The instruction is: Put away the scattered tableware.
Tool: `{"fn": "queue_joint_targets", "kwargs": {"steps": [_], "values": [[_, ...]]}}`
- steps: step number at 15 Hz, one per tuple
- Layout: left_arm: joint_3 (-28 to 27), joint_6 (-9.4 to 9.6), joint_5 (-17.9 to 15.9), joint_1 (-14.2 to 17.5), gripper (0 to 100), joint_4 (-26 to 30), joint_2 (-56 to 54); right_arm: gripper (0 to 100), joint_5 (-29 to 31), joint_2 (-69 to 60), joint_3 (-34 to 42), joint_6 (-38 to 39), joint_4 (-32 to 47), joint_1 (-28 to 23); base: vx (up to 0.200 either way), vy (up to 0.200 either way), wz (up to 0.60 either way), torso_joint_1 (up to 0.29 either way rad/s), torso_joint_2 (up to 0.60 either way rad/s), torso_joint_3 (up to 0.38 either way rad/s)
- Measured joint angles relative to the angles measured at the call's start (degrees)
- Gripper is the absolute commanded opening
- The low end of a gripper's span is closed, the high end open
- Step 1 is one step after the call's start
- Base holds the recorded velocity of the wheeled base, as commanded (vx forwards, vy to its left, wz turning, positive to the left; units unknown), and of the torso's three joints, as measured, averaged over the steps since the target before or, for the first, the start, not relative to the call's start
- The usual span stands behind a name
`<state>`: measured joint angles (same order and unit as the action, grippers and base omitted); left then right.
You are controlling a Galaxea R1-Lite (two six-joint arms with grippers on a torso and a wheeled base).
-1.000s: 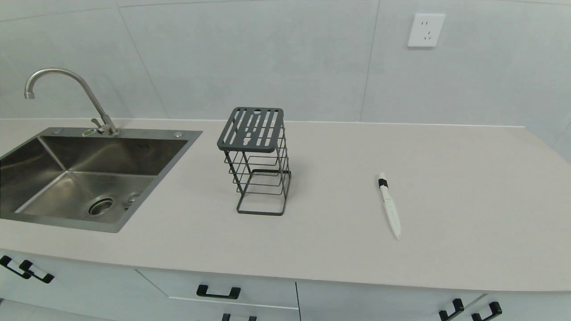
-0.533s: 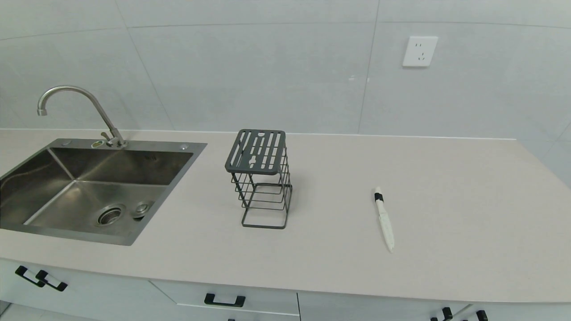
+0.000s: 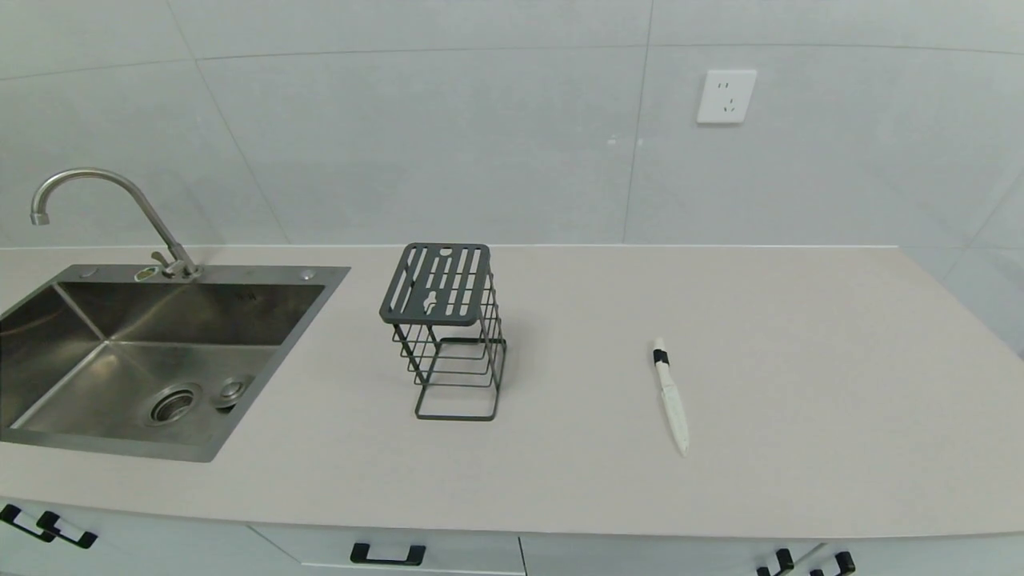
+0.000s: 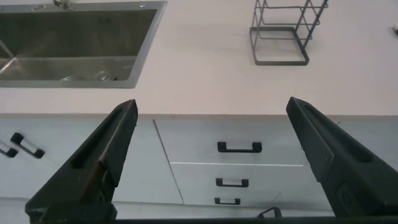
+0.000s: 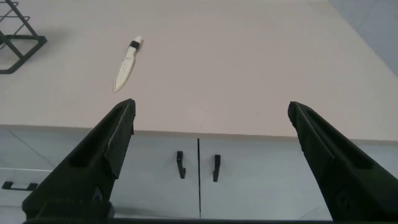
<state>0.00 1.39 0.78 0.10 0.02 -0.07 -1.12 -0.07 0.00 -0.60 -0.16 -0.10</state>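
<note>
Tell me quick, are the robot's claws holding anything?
Left claw: open, holding nothing.
Right claw: open, holding nothing.

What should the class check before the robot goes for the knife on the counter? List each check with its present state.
1. Knife lies flat on the counter, nothing touching it: ok.
2. Slotted rack stands upright, top slots free: ok.
3. Right gripper fingers open, nothing held: ok.
4. Left gripper fingers open, nothing held: ok.
5. Right gripper over the knife: not ok; it hangs short of it, near the counter's front edge.
6. Which way the knife's cutting edge faces: cannot tell.
</note>
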Motion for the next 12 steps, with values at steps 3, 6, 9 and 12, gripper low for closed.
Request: {"fn": "queue_joint_targets", "kwargs": {"steps": [3, 6, 9, 12], "values": [[0.0, -0.11, 0.1, 0.0, 100, 0.0, 0.0, 100, 0.0, 0.0, 0.0, 0.0, 0.0, 0.0, 0.000, 0.000, 0.00, 0.000, 0.00, 0.000], [0.0, -0.05, 0.1, 0.0, 100, 0.0, 0.0, 100, 0.0, 0.0, 0.0, -0.1, 0.0, 0.0, 0.200, 0.000, 0.00, -0.001, 0.00, 0.002], [0.0, -0.30, 0.1, 0.0, 100, 0.0, 0.0, 100, 0.0, 0.0, 0.0, -0.1, 0.0, 0.0, 0.000, 0.000, 0.00, 0.000, 0.00, 0.000], [0.0, -0.17, 0.1, 0.0, 100, 0.0, 0.0, 100, -0.1, 0.0, 0.0, -0.2, 0.0, 0.0, 0.000, 0.000, 0.00, 0.019, 0.01, -0.015]]}}
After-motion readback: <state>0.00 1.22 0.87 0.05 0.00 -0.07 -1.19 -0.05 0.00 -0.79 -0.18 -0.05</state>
